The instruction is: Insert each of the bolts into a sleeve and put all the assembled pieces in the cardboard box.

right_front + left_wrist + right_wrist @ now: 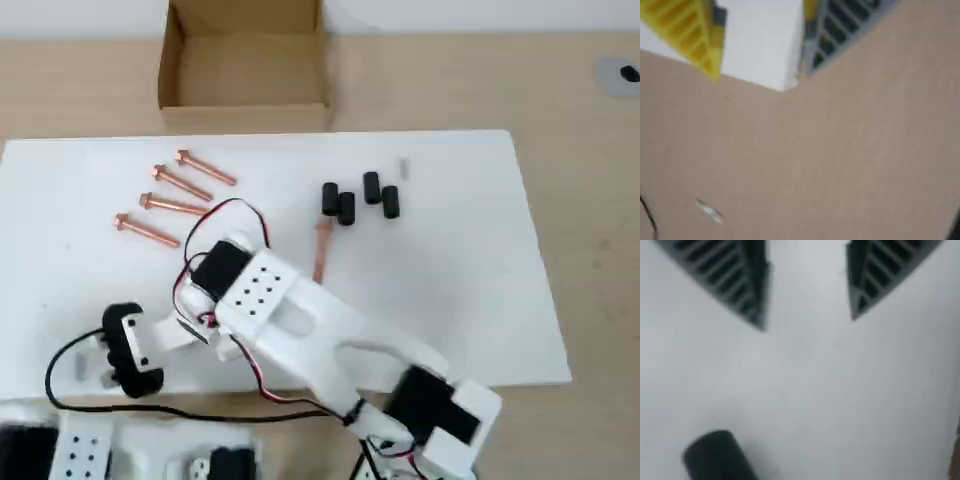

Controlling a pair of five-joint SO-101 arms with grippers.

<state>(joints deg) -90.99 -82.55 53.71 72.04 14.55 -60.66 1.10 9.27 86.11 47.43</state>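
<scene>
Four copper bolts (165,200) lie in a row on the left of the white mat (460,280). A fifth bolt (322,250) lies just below four black sleeves (358,198) at the mat's middle. The cardboard box (245,65) stands open behind the mat. My right gripper (807,322) hangs open over bare mat, and a black rounded object (715,455), perhaps a sleeve, lies near it. My left gripper (760,77) is open, one finger yellow (690,35) and one grey, above a corner of the mat (765,50) and the wooden table (840,160).
A white arm (320,340) reaches from the front right across the mat's front half, its black motor (220,265) close to the bolt row. Another arm's base (90,450) sits at the front left. The right side of the mat is bare.
</scene>
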